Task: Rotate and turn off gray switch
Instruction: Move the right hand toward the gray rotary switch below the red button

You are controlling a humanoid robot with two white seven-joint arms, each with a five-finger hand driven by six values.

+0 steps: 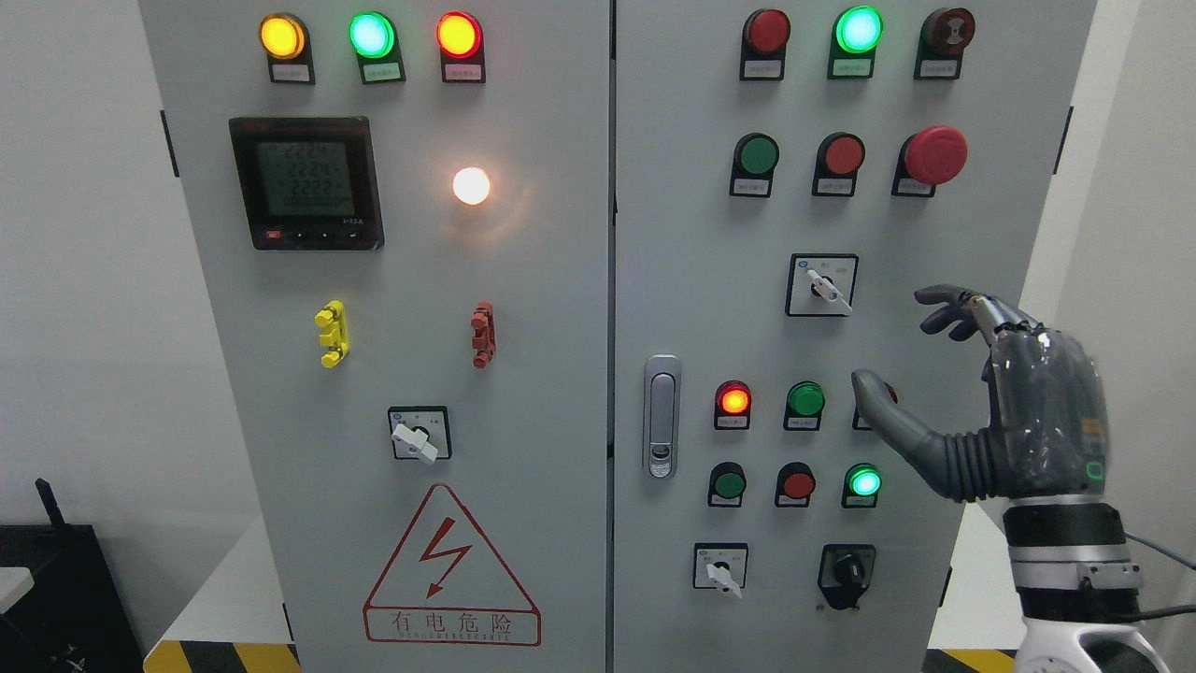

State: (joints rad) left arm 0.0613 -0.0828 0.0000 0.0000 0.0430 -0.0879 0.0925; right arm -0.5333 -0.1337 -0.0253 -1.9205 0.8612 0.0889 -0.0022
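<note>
Head view shows the right hand [990,393] raised at the right of the frame before the electrical cabinet [561,374], fingers spread and relaxed, holding nothing. Its thumb [874,397] points left, covering part of a red lamp. The gray switch [822,285] sits in its black-framed plate up and left of the hand, near but apart from the fingertips [930,297], its lever angled to the lower right
</note>
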